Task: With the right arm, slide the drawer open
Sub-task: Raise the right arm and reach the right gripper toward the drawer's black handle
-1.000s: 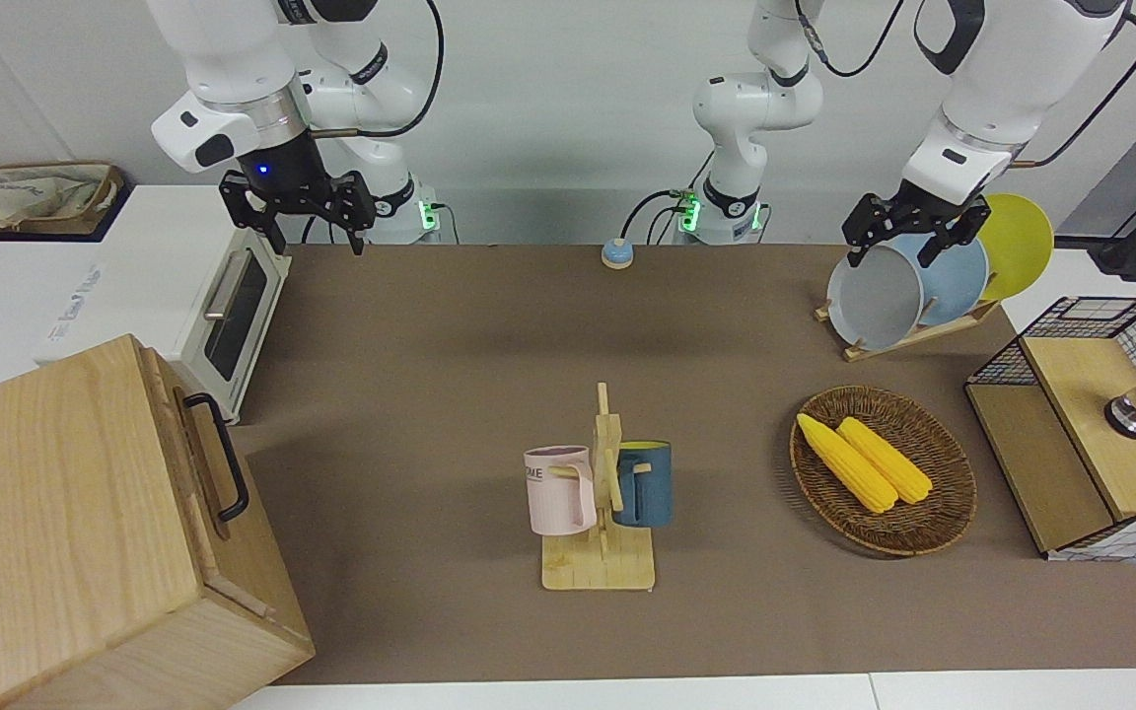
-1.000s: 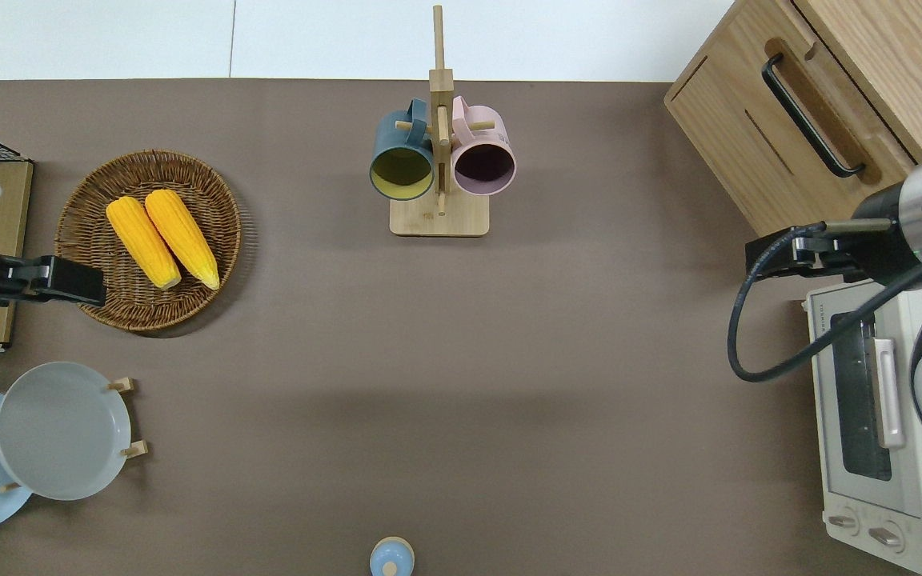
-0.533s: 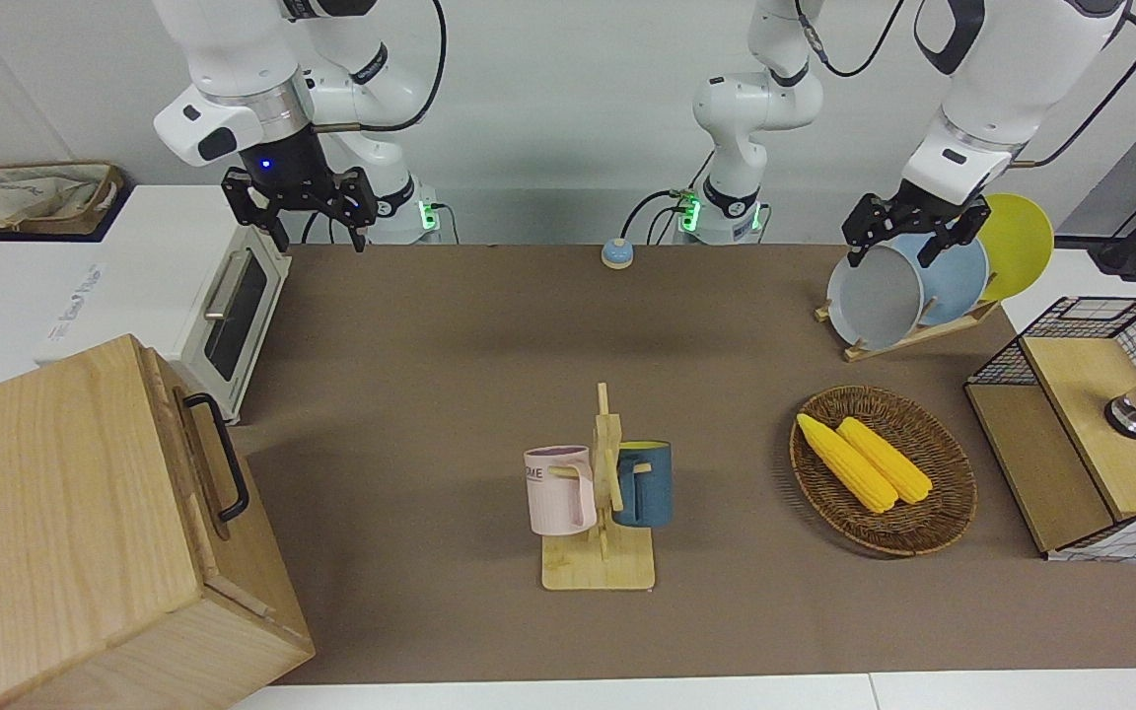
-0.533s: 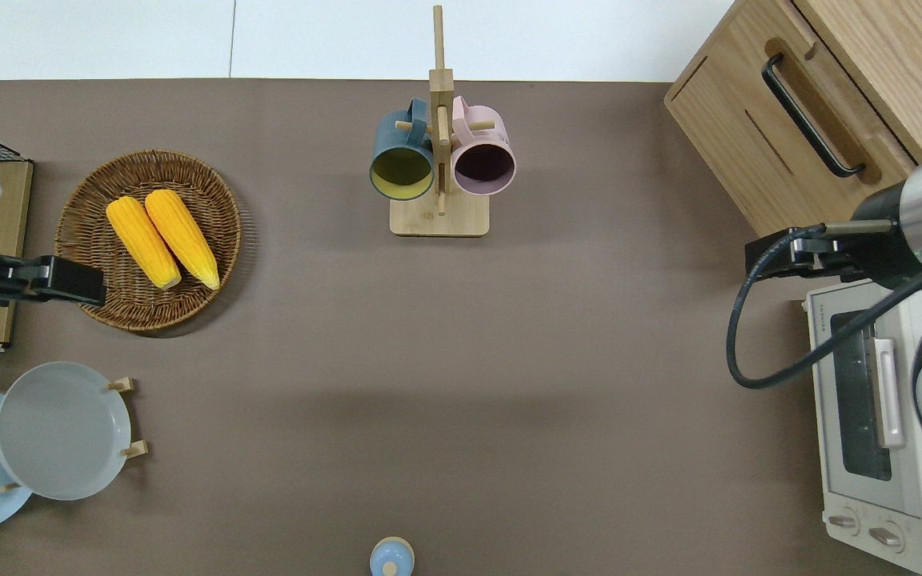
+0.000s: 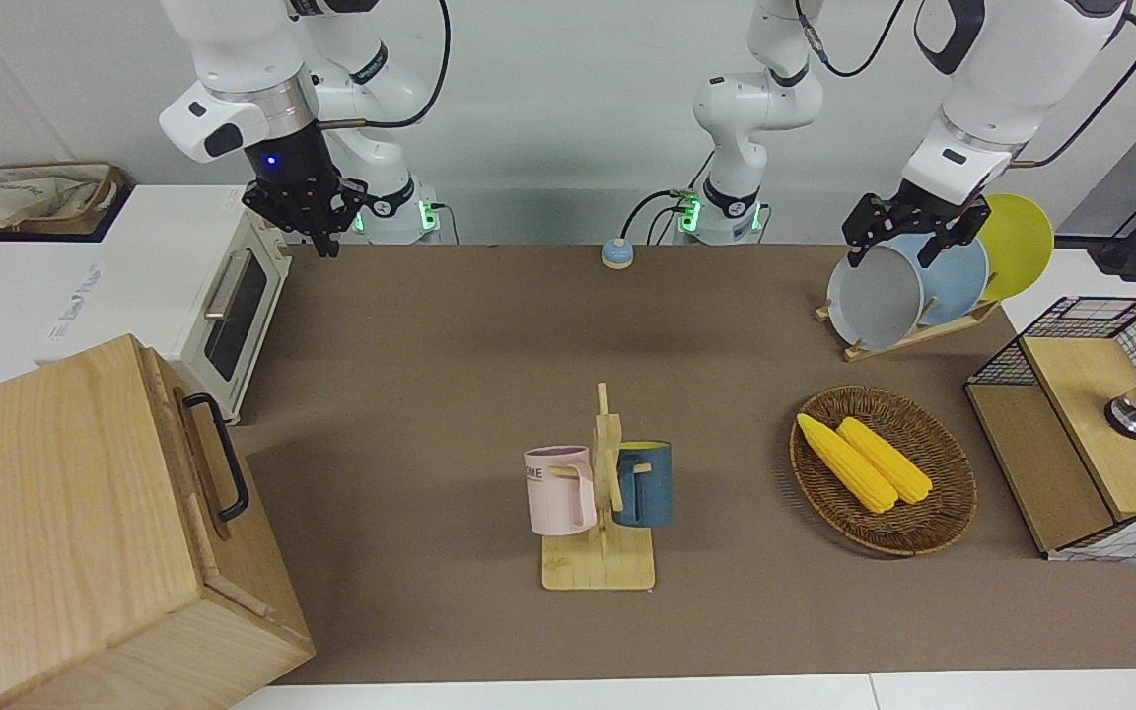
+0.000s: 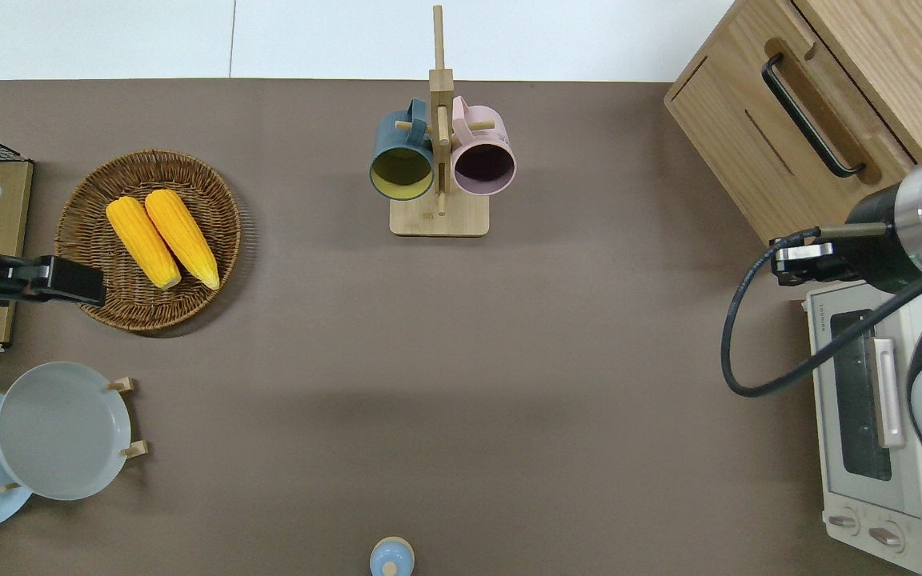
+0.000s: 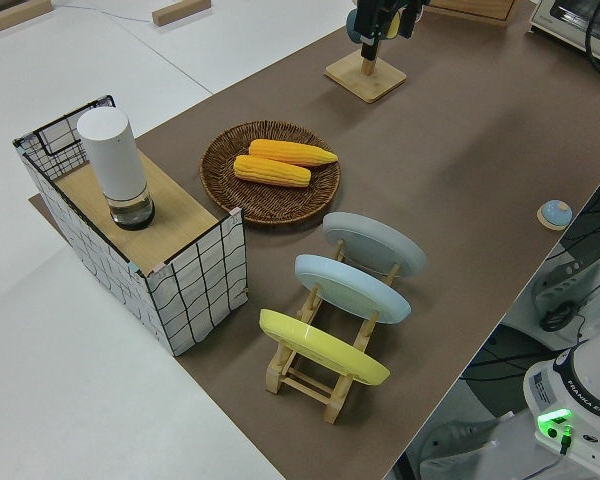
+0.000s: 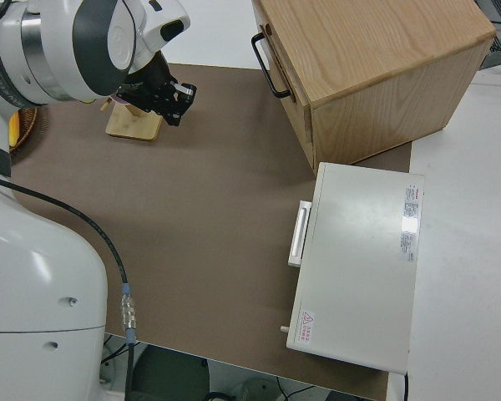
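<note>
The right gripper [image 5: 317,229] hangs in the air near the corner of the white oven [image 5: 183,296]. From above it is over the brown table [image 6: 429,360], just beside the oven's corner and near the wooden cabinet [image 6: 829,104]. Its 2 fingers look close together, but I cannot tell if they touch. It holds nothing.

The drawer [image 5: 195,463] sits at the top of the cabinet's front, at the right arm's end of the table, farther from the robots than the oven. It is pushed in. Its black handle [image 5: 221,456] has nothing on it, and the gripper is well apart from it.

The left arm is parked, and its gripper [image 5: 913,232] has its fingers spread.

In the middle of the table is a wooden mug stand [image 5: 601,532] with a pink mug [image 5: 560,490] and a blue mug [image 5: 645,483]. A basket [image 5: 933,513] with 2 yellow corn cobs [image 5: 864,461] is toward the left arm's end. Nearer to the robots than the basket, a rack holds 3 plates [image 5: 879,296].
</note>
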{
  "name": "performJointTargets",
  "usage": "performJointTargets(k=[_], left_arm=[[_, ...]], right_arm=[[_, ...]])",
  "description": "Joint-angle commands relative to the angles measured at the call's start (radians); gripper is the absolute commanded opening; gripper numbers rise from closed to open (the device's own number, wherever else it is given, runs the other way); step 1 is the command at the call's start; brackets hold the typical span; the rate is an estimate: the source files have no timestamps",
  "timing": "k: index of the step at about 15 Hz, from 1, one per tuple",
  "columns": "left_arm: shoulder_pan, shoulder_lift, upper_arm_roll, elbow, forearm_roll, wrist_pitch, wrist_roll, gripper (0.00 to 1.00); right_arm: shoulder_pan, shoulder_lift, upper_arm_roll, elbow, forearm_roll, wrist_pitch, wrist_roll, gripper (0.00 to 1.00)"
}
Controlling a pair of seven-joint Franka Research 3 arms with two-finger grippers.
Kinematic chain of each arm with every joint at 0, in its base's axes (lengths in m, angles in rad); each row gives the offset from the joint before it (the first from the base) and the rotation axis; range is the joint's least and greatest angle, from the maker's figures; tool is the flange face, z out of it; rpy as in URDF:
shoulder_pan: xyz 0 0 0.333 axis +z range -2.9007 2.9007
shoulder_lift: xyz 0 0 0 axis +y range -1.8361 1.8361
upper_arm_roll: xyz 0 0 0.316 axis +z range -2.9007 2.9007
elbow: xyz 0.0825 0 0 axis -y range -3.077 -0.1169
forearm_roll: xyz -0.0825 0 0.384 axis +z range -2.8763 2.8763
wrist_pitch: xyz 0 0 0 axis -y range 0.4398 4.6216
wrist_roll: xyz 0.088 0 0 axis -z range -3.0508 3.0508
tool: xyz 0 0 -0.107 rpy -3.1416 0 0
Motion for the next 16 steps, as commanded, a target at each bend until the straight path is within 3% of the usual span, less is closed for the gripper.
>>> performJointTargets(k=[1, 8, 10, 11, 12, 13, 16], left_arm=[[0.004, 0.011, -0.006, 0.026, 0.017, -0.02, 0.01, 0.99], [0.004, 0.011, -0.006, 0.024, 0.017, -0.02, 0.01, 0.99], [0.004, 0.011, -0.006, 0.026, 0.017, -0.02, 0.01, 0.99], [0.004, 0.011, -0.006, 0.026, 0.017, -0.02, 0.01, 0.99], [0.004, 0.011, -0.006, 0.026, 0.017, -0.02, 0.01, 0.99], [0.004, 0.011, -0.006, 0.026, 0.017, -0.02, 0.01, 0.99], [0.004, 0.011, -0.006, 0.026, 0.017, -0.02, 0.01, 0.99]], right_arm=[[-0.006, -0.007, 0.003, 0.0, 0.013, -0.013, -0.02, 0.0], [-0.005, -0.007, 0.003, 0.0, 0.01, -0.011, -0.019, 0.0], [-0.005, -0.002, 0.005, -0.001, 0.003, -0.004, -0.023, 0.068], [0.001, 0.002, 0.005, -0.003, -0.022, 0.004, -0.023, 0.467], [0.024, 0.004, 0.005, -0.006, -0.059, 0.025, -0.025, 0.638], [0.045, 0.004, 0.005, -0.007, -0.1, 0.044, -0.023, 0.787], [0.107, 0.013, 0.005, -0.021, -0.22, 0.073, -0.022, 0.974]])
